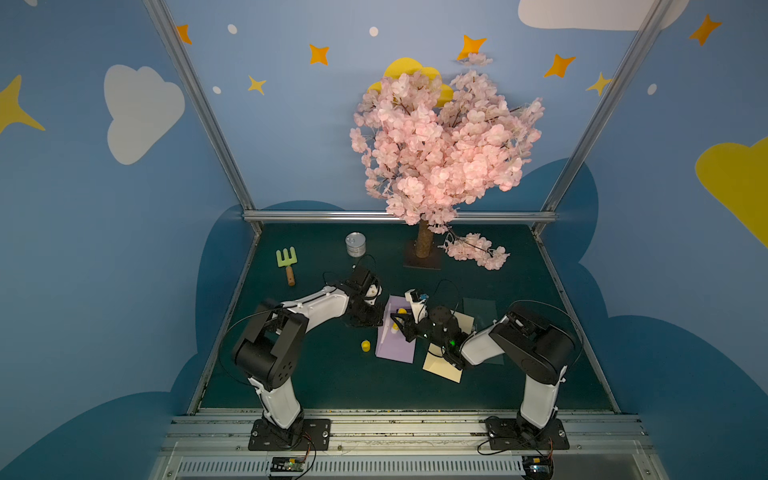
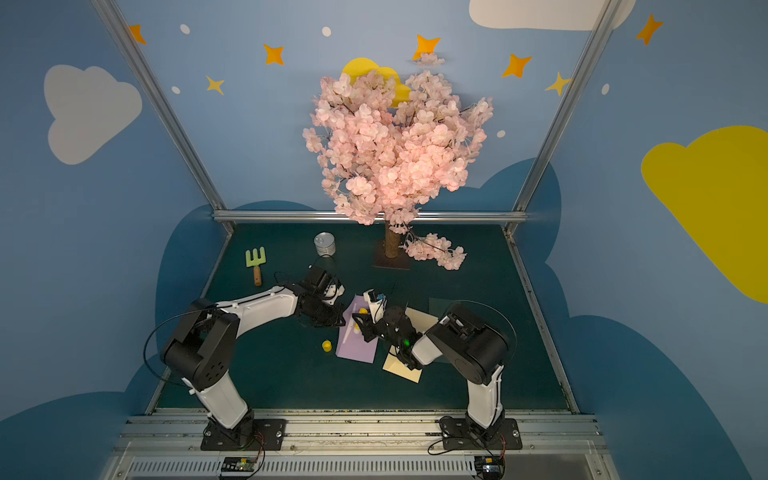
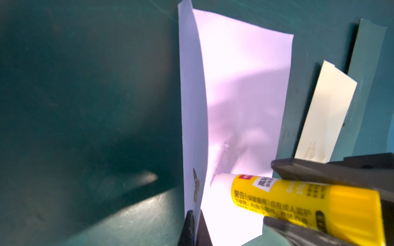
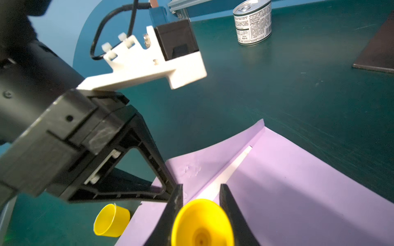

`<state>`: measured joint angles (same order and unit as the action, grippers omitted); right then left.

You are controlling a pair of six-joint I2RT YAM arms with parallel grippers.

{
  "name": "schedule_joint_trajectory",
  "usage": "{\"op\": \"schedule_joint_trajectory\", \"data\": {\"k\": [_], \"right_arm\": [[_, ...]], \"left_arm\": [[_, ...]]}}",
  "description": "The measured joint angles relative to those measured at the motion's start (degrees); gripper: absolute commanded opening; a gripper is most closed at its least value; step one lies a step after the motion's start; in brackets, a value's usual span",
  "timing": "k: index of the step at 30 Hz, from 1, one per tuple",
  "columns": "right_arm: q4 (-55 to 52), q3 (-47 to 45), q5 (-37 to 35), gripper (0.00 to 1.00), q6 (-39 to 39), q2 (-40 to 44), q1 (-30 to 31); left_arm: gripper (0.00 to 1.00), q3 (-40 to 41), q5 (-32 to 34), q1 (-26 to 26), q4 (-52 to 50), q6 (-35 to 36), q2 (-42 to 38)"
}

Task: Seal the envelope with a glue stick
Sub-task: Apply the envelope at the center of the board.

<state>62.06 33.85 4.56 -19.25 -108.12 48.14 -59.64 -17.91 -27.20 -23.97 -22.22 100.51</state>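
Lilac envelope: lies flat on the green table, mid-table between the two arms, long side running near to far.
Flap: lifted along the envelope's left edge and standing up from the fold.
Left gripper: jaws closed, pinching the raised flap at one end.
Right gripper: jaws clamped on the glue stick's body, reaching over the envelope from the right.
Glue stick: uncapped and tilted down. Its white tip touches the envelope's inside face right at the foot of the flap.
Glue mark: a smeared, wrinkled patch on the paper just beside the tip.
Yellow cap: upright on the table, just left of the envelope, apart from the stick.
Cream envelope: right of the lilac one, partly under the right arm.
Dark green envelope: further right, towards the far side.
Tin can: upright, far side, left of the tree.
Garden fork: far left, green head, wooden handle.
Blossom tree: far centre, with a loose pink branch lying to its right.
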Motion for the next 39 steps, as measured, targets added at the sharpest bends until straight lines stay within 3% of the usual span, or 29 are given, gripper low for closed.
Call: {"op": "schedule_joint_trajectory", "data": {"k": [16,22,31,39], "right_arm": [[-9.51,10.36,-9.16,0.0,0.28,-3.39,-2.58],[-7.02,8.39,-7.76,0.0,4.26,-3.02,-1.01],[-2.67,1.84,-7.04,0.0,12.63,0.17,6.05],[-0.13,-0.35,-11.32,0.0,17.66,0.7,9.05]], "left_arm": [[0.03,0.94,0.61,-0.94,1.84,-0.11,-0.02],[0.03,0.94,0.87,-1.01,1.81,-0.09,-0.02],[0.03,0.68,1.33,-1.01,1.4,-0.07,-0.02],[0.03,0.52,1.73,-1.05,1.03,0.2,-0.02]]}}
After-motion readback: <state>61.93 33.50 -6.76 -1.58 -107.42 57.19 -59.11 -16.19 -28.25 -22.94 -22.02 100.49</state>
